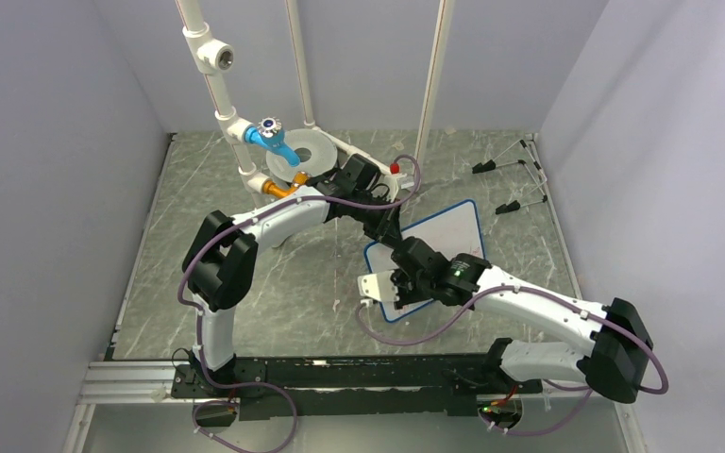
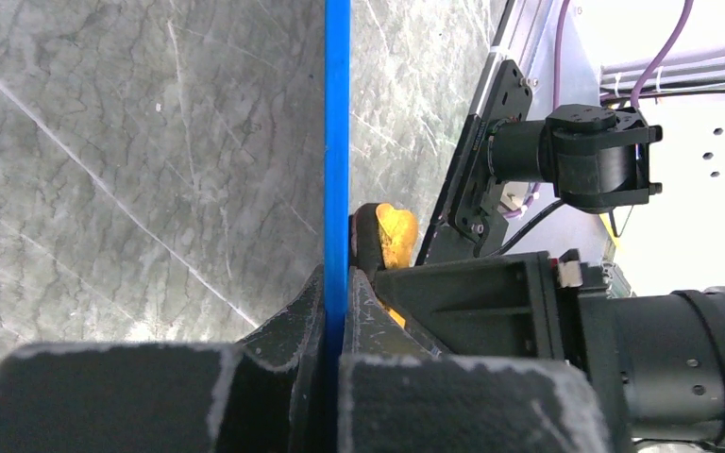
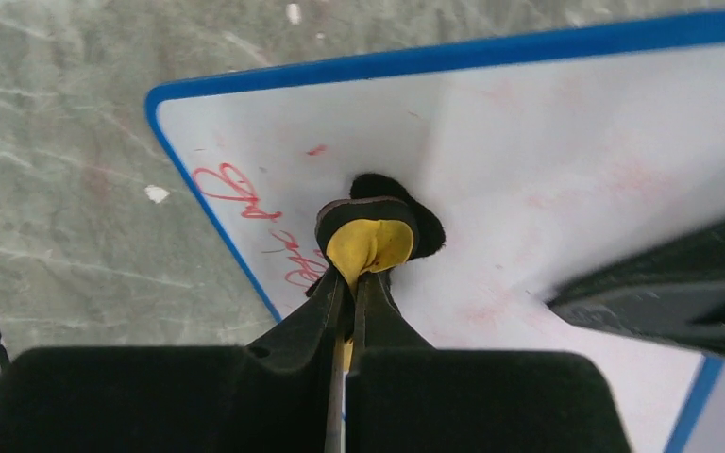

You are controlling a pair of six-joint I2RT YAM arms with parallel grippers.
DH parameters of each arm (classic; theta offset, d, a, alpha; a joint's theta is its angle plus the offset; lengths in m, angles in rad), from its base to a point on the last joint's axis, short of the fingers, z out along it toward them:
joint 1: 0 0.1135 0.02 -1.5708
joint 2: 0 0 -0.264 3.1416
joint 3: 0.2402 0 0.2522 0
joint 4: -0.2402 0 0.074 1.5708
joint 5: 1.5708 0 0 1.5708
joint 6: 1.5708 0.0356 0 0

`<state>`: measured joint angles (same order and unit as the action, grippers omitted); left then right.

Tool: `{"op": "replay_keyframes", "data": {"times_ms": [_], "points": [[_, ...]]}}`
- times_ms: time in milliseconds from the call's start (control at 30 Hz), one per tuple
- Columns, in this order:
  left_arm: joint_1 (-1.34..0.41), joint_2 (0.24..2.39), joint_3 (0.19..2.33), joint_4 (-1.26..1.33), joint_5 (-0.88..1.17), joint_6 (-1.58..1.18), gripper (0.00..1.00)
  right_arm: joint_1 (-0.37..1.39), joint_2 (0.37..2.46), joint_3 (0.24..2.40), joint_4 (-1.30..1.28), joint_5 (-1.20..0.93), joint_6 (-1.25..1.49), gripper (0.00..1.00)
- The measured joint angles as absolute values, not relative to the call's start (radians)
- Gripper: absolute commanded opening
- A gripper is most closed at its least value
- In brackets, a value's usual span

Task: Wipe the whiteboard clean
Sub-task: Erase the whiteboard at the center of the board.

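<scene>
The whiteboard [image 1: 451,234] is held up at a tilt right of centre over the grey marble table, its blue rim [image 2: 337,113] seen edge-on in the left wrist view. My left gripper [image 2: 337,281] [image 1: 384,229] is shut on that rim at the board's far left edge. In the right wrist view the whiteboard [image 3: 547,142] carries red handwriting [image 3: 236,189] near its left corner, and faint pink smears elsewhere. My right gripper [image 3: 351,283] [image 1: 399,286] is shut on a yellow eraser with a black pad [image 3: 370,241], which rests on the board's face just right of the writing.
A white pipe frame with a blue valve [image 1: 272,138] and a round grey disc [image 1: 304,151] stand at the back, left of the board. Thin rods with black tips [image 1: 510,179] lie at the back right. Grey walls close in on both sides.
</scene>
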<state>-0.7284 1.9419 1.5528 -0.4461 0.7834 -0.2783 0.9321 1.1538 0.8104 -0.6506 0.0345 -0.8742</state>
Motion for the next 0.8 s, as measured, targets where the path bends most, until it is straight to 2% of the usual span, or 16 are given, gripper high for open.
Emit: {"op": "replay_keyframes", "data": {"times_ms": [367,633,800], "points": [[-0.732,1.942,1.553,-0.461,0.793,-0.282,0.0,0.976,1.214,0.783,-0.748,-0.045,-0.923,0.0],[-0.727,1.942,1.552,-0.431,0.77,-0.273,0.0,0.782,1.151,0.791,-0.675,-0.03,-0.815,0.0],[-0.727,1.942,1.552,-0.43,0.768,-0.274,0.0,0.742,1.137,0.796,-0.662,-0.034,-0.799,0.0]]}}
